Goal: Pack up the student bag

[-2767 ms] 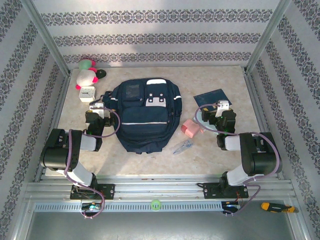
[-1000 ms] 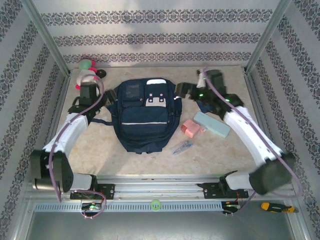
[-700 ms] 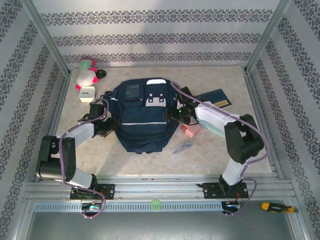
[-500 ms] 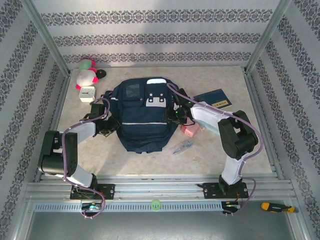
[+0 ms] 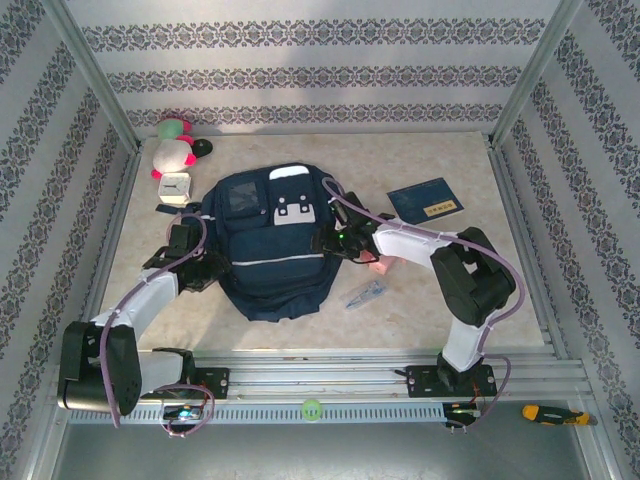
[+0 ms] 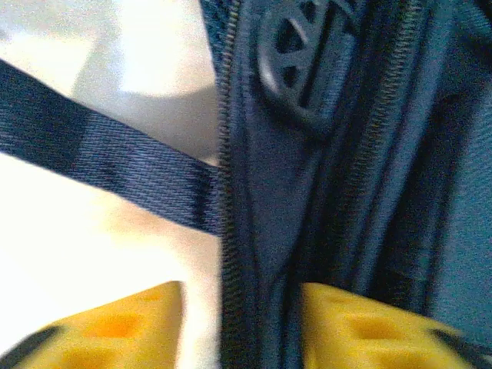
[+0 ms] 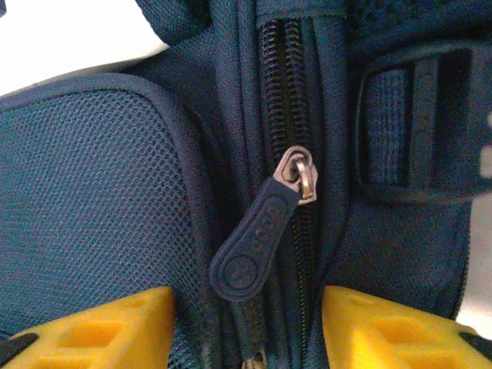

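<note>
Squarely on the table (image 5: 420, 310) lies the soft student bag (image 5: 275, 250); our left gripper (image 6: 240, 327) and right gripper (image 7: 247, 327) straddle its zips, jaws parted, gripping nothing. We reckon the zipper pull (image 7: 257, 242) offers surest hold.

The student bag (image 5: 272, 255) lies flat mid-tabletop (image 5: 440, 290). The left hand (image 5: 208, 270) sits at its left edge, the right hand (image 5: 328, 245) at its right edge. Whether either actually grips fabric is unclear from above. A dark-blue booklet (image 5: 425, 202) lies well apart to the right.
</note>
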`<state>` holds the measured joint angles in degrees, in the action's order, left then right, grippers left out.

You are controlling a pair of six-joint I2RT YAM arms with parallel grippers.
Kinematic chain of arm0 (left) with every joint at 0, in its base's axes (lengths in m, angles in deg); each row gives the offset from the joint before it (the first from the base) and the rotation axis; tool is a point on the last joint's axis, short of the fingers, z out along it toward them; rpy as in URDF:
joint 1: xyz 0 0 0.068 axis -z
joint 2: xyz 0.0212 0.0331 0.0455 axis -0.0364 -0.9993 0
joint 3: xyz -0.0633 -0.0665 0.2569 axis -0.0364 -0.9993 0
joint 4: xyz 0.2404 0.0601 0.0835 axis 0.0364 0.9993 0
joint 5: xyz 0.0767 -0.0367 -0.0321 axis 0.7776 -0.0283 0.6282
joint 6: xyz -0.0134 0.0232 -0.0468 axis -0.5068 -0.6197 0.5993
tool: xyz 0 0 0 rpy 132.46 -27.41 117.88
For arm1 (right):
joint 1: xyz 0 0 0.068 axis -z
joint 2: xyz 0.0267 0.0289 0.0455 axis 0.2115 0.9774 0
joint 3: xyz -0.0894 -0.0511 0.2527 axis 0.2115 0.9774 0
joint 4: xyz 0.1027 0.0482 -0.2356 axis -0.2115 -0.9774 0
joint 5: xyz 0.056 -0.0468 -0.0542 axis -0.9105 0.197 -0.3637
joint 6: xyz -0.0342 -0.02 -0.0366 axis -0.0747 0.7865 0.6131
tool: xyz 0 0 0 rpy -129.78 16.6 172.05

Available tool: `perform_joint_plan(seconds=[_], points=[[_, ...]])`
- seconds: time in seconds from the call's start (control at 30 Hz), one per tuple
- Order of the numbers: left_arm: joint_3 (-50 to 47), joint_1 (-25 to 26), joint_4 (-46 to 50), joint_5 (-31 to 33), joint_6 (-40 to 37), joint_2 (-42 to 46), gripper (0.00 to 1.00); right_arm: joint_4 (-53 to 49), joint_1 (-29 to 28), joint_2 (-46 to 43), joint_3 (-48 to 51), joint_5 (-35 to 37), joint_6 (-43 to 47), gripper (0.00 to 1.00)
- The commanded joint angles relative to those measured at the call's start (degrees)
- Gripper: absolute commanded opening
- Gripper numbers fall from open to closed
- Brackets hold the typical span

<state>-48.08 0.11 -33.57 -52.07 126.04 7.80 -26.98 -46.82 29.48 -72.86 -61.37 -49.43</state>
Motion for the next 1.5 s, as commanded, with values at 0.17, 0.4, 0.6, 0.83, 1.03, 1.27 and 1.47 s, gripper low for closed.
perform_joint_plan(seconds=[0.17, 0.4, 0.6, 0.83, 1.03, 1.27, 1.47], points=[[14.53, 1.66, 4.66, -1.45, -28.45, 7.24, 0.69, -8.29, 1.67, -18.38, 2.38, 3.73, 5.39, 0.58], [15.87, 10.19, 0.25, -19.71, -67.38, 5.29, 0.64, -0.07, 1.48, -28.03, 11.23, 1.62, 9.05, 0.56], [14.44, 21.69, -3.28, -13.62, -84.49, -3.73, 0.7, 10.86, 0.9, -32.9, 19.09, 1.91, 8.97, 0.56], [15.83, 23.86, -5.71, -11.01, -87.44, -13.0, 0.72, 13.06, 0.7, -34.19, 21.51, 2.82, 9.32, 0.56], [13.91, 24.51, -8.66, -11.63, -87.54, -15.48, 0.76, 14.67, 0.68, -33.25, 22.16, 2.35, 8.14, 0.56], [14.79, 25.06, -6.15, -9.45, -88.16, -16.71, 0.8, 15.25, 0.68, -32.16, 22.07, 1.59, 6.84, 0.59], [12.38, 25.12, -6.24, -15.59, -88.51, -12.58, 0.84, 16.52, 0.68, -31.6, 23.03, 0.98, 6.05, 0.6]])
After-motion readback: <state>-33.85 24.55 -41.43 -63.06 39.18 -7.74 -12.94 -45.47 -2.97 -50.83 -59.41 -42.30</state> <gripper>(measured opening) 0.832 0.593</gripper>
